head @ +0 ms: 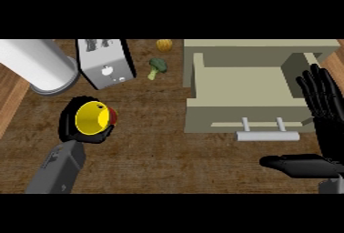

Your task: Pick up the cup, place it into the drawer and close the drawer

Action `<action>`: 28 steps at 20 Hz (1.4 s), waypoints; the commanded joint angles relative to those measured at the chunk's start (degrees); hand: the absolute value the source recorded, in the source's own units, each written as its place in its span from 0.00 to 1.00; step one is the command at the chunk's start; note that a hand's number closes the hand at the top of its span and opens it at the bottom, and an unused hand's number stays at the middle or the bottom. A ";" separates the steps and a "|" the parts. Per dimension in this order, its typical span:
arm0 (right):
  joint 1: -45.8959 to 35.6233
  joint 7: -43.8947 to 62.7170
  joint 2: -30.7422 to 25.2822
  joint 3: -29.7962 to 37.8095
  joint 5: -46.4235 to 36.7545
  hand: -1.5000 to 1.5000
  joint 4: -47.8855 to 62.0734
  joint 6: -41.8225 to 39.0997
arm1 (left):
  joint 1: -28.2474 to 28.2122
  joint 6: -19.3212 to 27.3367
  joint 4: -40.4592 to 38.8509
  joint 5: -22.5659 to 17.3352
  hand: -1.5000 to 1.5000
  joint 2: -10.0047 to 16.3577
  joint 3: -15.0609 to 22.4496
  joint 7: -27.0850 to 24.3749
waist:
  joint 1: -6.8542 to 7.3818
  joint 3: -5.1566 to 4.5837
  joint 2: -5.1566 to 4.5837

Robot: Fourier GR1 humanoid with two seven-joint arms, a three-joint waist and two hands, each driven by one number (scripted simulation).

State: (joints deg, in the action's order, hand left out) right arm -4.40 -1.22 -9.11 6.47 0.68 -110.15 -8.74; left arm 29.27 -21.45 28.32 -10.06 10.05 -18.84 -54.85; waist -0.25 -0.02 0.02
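Observation:
A yellow cup point(93, 117) with a red patch on its right side stands upright on the counter at the left, its mouth facing up towards me. My left hand point(73, 119) is curled round it, black fingers showing on both sides of the rim. The beige drawer point(201, 113) stands pulled open at the right, nothing inside it, with its grey handle point(267, 135) on the near front. My right hand point(326, 113) is open at the drawer's right side, fingers straight and pointing away, thumb stretched left below the handle.
A large white cylinder point(37, 63) stands at the far left, with a silver toaster point(104, 61) beside it. A broccoli floret point(156, 67) and a small yellow item point(164, 44) lie at the back, left of the drawer's beige cabinet point(262, 45).

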 commanded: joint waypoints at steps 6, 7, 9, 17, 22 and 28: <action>2.65 0.39 1.05 -0.05 -0.95 0.00 -2.35 1.00 | 2.61 6.90 21.27 1.02 1.00 -6.44 7.15 9.68 | 0.98 0.11 0.54; 4.40 -1.63 0.02 0.93 0.86 0.00 -1.82 -1.34 | 6.53 6.95 19.46 0.85 1.00 -4.39 6.35 10.82 | 0.21 0.08 0.27; 1.91 2.69 -2.37 3.89 3.69 0.00 -4.05 -1.87 | 5.90 9.82 27.33 -0.26 1.00 -7.42 8.19 18.54 | 0.86 0.10 0.56; 2.27 -1.08 -3.68 6.55 5.61 0.00 0.29 -4.35 | 13.95 19.36 36.20 0.67 1.00 -9.98 15.93 32.86 | 0.26 0.07 0.29; 1.75 -0.62 -1.14 3.14 2.33 0.00 0.73 -2.51 | 24.44 24.04 30.20 2.91 1.00 -10.03 16.03 37.97 | -0.25 0.04 -0.04; 0.39 -1.73 -2.24 4.39 2.80 0.00 2.51 -3.58 | 32.97 31.25 20.45 -1.29 1.00 -10.04 20.59 37.90 | -0.84 0.04 -0.19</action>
State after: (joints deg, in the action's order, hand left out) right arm -3.73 -2.26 -11.24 10.72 3.91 -108.75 -12.07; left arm 57.35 7.68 53.41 -9.64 0.07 0.47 -18.49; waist -1.01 0.02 -0.11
